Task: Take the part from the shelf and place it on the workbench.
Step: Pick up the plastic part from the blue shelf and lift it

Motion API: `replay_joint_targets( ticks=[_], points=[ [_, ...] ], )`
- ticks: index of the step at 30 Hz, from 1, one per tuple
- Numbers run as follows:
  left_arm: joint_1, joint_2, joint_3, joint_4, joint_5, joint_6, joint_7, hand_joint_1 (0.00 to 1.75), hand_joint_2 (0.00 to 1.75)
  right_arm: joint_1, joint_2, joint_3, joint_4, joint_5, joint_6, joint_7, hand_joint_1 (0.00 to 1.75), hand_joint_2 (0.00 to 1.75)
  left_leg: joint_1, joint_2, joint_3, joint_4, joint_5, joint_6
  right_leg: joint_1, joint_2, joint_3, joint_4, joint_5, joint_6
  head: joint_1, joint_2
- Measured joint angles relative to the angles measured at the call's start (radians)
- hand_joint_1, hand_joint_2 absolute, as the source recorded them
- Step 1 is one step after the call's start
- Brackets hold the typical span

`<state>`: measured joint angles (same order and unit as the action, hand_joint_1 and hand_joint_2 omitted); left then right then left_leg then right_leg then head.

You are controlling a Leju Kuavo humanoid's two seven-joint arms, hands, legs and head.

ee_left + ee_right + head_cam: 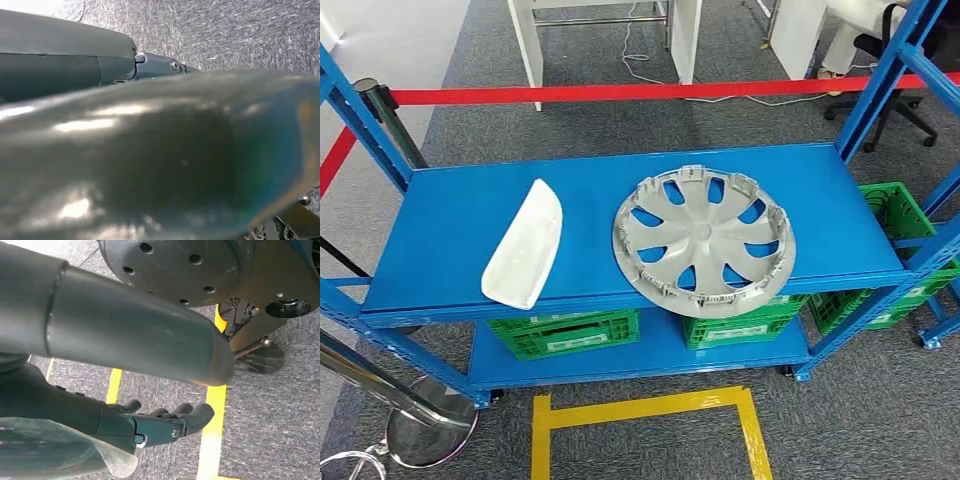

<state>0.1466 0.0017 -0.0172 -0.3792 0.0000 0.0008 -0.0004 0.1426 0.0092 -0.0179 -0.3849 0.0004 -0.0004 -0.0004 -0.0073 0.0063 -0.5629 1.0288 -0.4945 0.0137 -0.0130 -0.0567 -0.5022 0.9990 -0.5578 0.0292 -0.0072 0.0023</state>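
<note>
1. Seen from the head view, the blue metal shelf (803, 190) carries two parts on its upper deck: a round grey plastic wheel cover (704, 240) with curved spoke openings and clipped tabs round its rim, and to its left, well apart from it, a white curved plastic panel (524, 245). The wheel cover's near edge juts just past the deck's front lip. Below, green slatted plastic crates (561, 332) sit on the lower deck, mostly hidden by the deck above; another green crate (900, 215) is cut off behind the right upright. A red barrier tape (622, 94) runs behind the shelf, and yellow floor tape (644, 408) marks a box on the grey carpet in front, cut off at the bottom edge. Which of the two parts the task means I cannot tell.

2. Looking at the left wrist view, a blurred dark grey cover takes up most of the picture, with speckled grey carpet beyond. I cannot tell how the left hand's fingers lie.

3. Over on the right wrist view, the right hand (166, 422) hangs above carpet and yellow tape, its dark fingers (196, 416) stretched out, slightly curved, holding nothing. No shelf part is near them. A grey tube across the frame hides what lies behind it.
</note>
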Motion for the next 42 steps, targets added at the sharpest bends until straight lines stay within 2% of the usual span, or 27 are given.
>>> replay_joint_targets(
  ticks=[5,6,9,10,12,13,16,17,36,42],
  points=[
    [0.000,0.000,0.000,0.000,0.000,0.000,0.000,0.00,0.00,0.000,0.000,0.000,0.000,0.000,0.000,0.000,0.00,0.00,0.000,0.000,0.000,0.000,0.000,0.000,0.000,0.000,0.000,0.000,0.000,0.000,0.000,0.000],
    [0.000,0.000,0.000,0.000,0.000,0.000,0.000,0.00,0.00,0.000,0.000,0.000,0.000,0.000,0.000,0.000,0.00,0.44,0.000,0.000,0.000,0.000,0.000,0.000,0.000,0.000,0.000,0.000,0.000,0.000,0.000,0.000],
    [0.000,0.000,0.000,0.000,0.000,0.000,0.000,0.00,1.31,0.000,0.000,0.000,0.000,0.000,0.000,0.000,0.00,1.75,0.000,0.000,0.000,0.000,0.000,0.000,0.000,0.000,0.000,0.000,0.000,0.000,0.000,0.000],
    [0.000,0.000,0.000,0.000,0.000,0.000,0.000,0.00,1.75,0.000,0.000,0.000,0.000,0.000,0.000,0.000,0.00,1.75,0.000,0.000,0.000,0.000,0.000,0.000,0.000,0.000,0.000,0.000,0.000,0.000,0.000,0.000],
    [0.000,0.000,-0.003,-0.002,0.007,0.001,0.000,0.00,1.75,-0.001,0.000,0.009,0.000,-0.009,0.000,0.000,0.00,1.75,0.000,0.000,0.000,0.000,0.000,0.000,0.000,0.000,0.000,0.000,0.000,0.000,0.000,0.000],
    [0.000,0.000,-0.008,-0.003,0.017,0.002,-0.001,0.00,1.75,-0.002,-0.001,0.020,0.000,-0.020,-0.001,0.000,0.00,1.31,0.000,0.000,0.000,0.000,0.000,0.000,0.000,0.000,0.000,0.000,0.000,0.000,0.000,0.000],
    [-0.001,0.001,-0.034,-0.010,0.066,0.009,-0.008,0.00,0.44,-0.009,-0.002,0.069,0.000,-0.077,-0.007,-0.001,0.00,0.00,0.000,0.000,0.000,0.000,0.000,0.000,0.000,0.000,0.000,0.000,0.000,0.000,0.000,0.000],
    [-0.002,0.002,-0.044,-0.013,0.084,0.013,-0.012,0.00,0.00,-0.011,-0.003,0.085,0.000,-0.099,-0.009,-0.002,0.00,0.00,0.000,0.000,0.000,0.000,0.000,0.000,0.000,0.000,0.000,0.000,0.000,0.000,0.000,0.000],
    [-0.029,0.059,-0.327,-0.146,0.440,0.097,-0.092,0.00,0.00,-0.067,-0.030,0.425,0.000,-0.519,-0.022,-0.035,0.00,0.00,0.000,0.000,0.000,0.000,0.000,0.000,0.000,0.000,0.000,0.000,0.000,0.000,0.000,0.000],
    [-0.030,0.078,-0.378,-0.212,0.471,0.142,-0.108,0.00,0.00,-0.076,-0.034,0.490,0.000,-0.598,-0.026,-0.042,0.00,0.00,0.000,0.000,0.001,0.000,0.000,0.000,0.000,0.000,0.000,0.000,0.000,0.000,0.000,0.000]
  ],
)
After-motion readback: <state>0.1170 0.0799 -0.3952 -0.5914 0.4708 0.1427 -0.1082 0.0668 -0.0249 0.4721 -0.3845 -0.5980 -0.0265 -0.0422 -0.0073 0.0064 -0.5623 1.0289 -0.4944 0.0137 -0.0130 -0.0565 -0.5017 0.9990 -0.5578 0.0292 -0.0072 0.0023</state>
